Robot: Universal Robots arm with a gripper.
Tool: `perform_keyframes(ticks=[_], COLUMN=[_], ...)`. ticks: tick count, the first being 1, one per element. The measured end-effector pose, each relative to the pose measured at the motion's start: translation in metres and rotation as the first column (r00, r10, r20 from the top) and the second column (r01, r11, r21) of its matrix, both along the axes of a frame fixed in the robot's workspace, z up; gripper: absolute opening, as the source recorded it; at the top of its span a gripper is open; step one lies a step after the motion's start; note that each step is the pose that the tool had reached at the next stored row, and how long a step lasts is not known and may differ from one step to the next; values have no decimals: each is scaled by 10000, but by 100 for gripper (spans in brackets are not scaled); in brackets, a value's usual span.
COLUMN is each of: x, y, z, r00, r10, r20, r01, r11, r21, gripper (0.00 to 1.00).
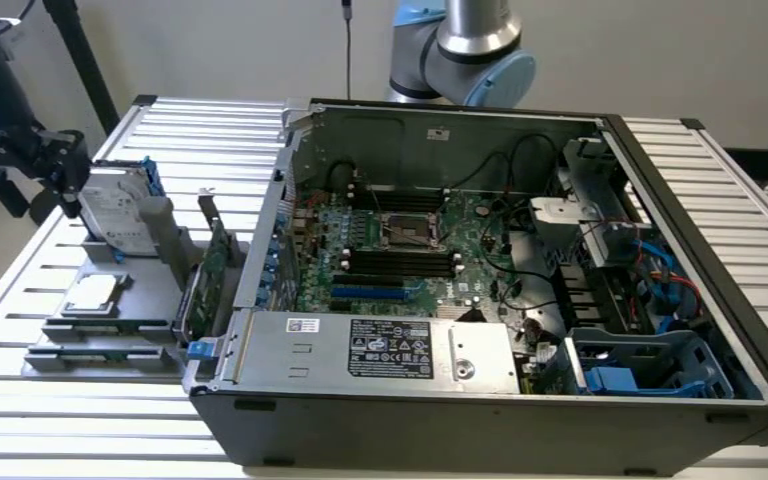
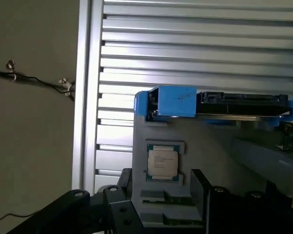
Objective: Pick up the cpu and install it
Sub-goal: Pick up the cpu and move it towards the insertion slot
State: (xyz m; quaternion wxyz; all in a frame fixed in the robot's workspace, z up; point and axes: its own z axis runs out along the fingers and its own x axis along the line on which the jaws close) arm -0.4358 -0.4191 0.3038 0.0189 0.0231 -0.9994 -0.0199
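Silver-topped, the cpu (image 1: 95,293) is seen flat on a grey fixture (image 1: 107,330) at the exterior view's left of the open computer case (image 1: 491,400), with the gripper (image 1: 51,160) farther back. At the wrist, the fingers (image 2: 201,187) are spread wide and empty, the cpu (image 2: 162,163) framed between them.

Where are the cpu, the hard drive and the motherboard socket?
cpu (image 2: 162,163): wrist view, middle of its silver metal top.
hard drive (image 1: 115,212): exterior view, on its labelled silver face.
socket (image 1: 408,232): exterior view, on its dark centre.
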Motion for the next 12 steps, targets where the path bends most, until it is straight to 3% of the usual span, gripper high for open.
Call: perform_keyframes(ticks=[12], x=[2], y=[-5], z=[-216], r00=[10000], r10=[1], r20=[-1], r01=[-1], r11=[10000], r21=[-1], gripper=[60])
